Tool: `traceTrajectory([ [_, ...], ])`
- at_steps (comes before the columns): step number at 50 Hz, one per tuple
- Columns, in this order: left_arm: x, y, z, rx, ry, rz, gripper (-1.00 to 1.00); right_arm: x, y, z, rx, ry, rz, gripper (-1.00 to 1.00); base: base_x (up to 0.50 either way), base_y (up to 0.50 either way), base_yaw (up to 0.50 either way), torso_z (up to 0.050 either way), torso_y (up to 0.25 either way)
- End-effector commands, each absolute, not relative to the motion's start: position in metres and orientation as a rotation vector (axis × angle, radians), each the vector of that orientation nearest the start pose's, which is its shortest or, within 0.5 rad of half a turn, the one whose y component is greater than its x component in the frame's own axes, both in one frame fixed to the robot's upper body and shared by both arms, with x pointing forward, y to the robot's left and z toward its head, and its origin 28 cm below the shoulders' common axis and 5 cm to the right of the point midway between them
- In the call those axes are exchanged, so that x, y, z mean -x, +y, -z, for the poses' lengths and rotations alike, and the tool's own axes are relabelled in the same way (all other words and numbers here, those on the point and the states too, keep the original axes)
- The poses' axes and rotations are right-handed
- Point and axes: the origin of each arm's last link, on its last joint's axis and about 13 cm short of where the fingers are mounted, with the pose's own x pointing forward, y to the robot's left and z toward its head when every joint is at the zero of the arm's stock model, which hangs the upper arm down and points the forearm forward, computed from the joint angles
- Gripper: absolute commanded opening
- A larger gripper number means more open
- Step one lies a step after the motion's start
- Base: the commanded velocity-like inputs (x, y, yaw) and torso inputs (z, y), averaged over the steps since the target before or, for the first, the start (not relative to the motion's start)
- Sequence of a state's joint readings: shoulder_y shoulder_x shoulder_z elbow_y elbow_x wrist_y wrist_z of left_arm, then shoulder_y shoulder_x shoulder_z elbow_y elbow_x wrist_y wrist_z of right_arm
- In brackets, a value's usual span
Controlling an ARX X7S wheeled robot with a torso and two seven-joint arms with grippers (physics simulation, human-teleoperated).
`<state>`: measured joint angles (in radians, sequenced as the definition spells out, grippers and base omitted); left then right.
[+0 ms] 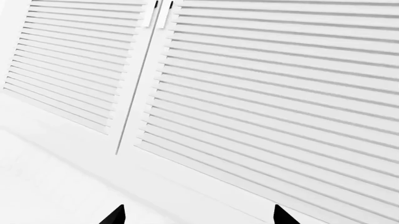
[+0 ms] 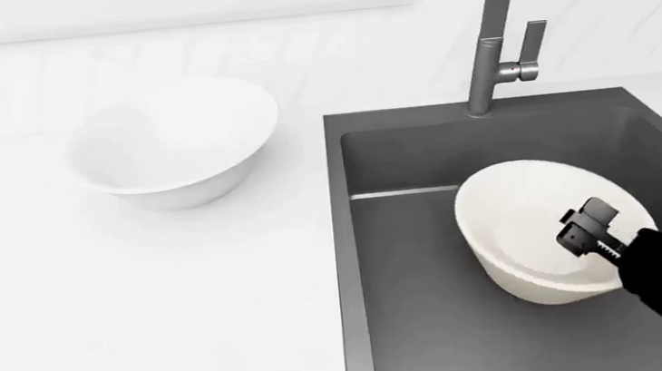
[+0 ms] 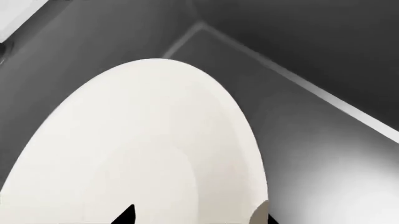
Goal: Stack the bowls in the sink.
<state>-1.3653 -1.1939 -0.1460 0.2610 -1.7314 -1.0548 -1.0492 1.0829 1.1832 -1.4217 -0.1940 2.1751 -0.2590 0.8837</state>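
Note:
The cream bowl (image 2: 527, 221) sits in the dark grey sink (image 2: 418, 332), toward its right side, and looks slightly tilted. It fills the lower left part of the right wrist view (image 3: 143, 149). My right gripper (image 2: 585, 232) is at the bowl's near-right rim. In the right wrist view my right gripper (image 3: 198, 217) is open, with one fingertip inside the bowl and one outside its rim. The white bowl (image 2: 175, 150) with a slanted rim stands on the white counter, left of the sink. My left gripper (image 1: 198, 215) is open and empty, and it is out of the head view.
A tall grey steel faucet (image 2: 493, 33) stands at the sink's back edge, its spout over the right side. The white counter (image 2: 137, 313) runs left of the sink. The left wrist view faces white louvered cabinet doors (image 1: 262, 93). The drain is hidden.

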Motion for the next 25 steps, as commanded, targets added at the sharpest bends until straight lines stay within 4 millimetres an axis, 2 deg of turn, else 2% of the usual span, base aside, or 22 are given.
traceTrajectory([
  [1, -0.143, 0.369, -0.415, 0.196, -0.435, -0.456, 1.0, -0.248, -0.206, -0.187, -0.553, 0.529, 0.492, 1.0, 0.0, 0.0, 0.0, 0.0, 0.0],
  [20, -0.14, 0.369, -0.416, 0.199, -0.437, -0.459, 1.0, -0.224, -0.217, -0.204, -0.516, 0.45, 0.616, 1.0, 0.0, 0.0, 0.0, 0.0, 0.0],
  [25, -0.141, 0.369, -0.416, 0.2, -0.436, -0.457, 1.0, -0.222, -0.214, -0.213, -0.48, 0.428, 0.618, 1.0, 0.0, 0.0, 0.0, 0.0, 0.0],
])
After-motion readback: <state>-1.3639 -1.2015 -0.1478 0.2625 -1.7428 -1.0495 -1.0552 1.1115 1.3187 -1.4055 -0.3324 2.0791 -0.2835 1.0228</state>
